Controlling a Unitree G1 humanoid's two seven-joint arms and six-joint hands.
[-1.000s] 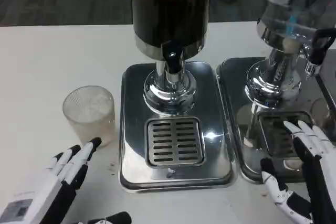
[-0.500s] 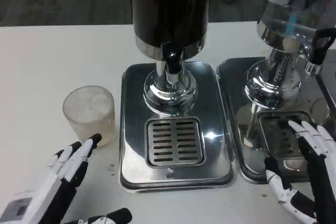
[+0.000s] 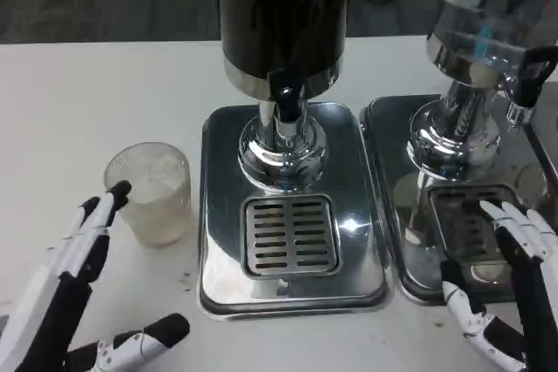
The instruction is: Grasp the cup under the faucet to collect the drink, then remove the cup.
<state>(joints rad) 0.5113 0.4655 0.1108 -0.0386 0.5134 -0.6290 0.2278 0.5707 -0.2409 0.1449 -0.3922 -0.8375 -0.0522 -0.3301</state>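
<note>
White-and-black fingers (image 3: 96,215) of the left hand (image 3: 74,276) are spread and hold nothing, their tips just beside the cup's (image 3: 150,192) left wall, touching or barely apart; the right hand (image 3: 510,285) hovers open over the right-hand tray (image 3: 384,172). Ribbed clear plastic, the cup looks light, thin and easily crushed or tipped, so a gentle wrap around its mid-wall seems best. It stands upright on the table (image 3: 87,102), left of the grate (image 3: 290,234) and not yet under the faucet (image 3: 286,98).

A white table (image 3: 78,93) carries a ribbed clear cup (image 3: 150,193) at the left. Just beside it stands a steel drip tray (image 3: 218,215) bearing a dark dispenser; a second tray (image 3: 388,215) sits right of that, close alongside.
</note>
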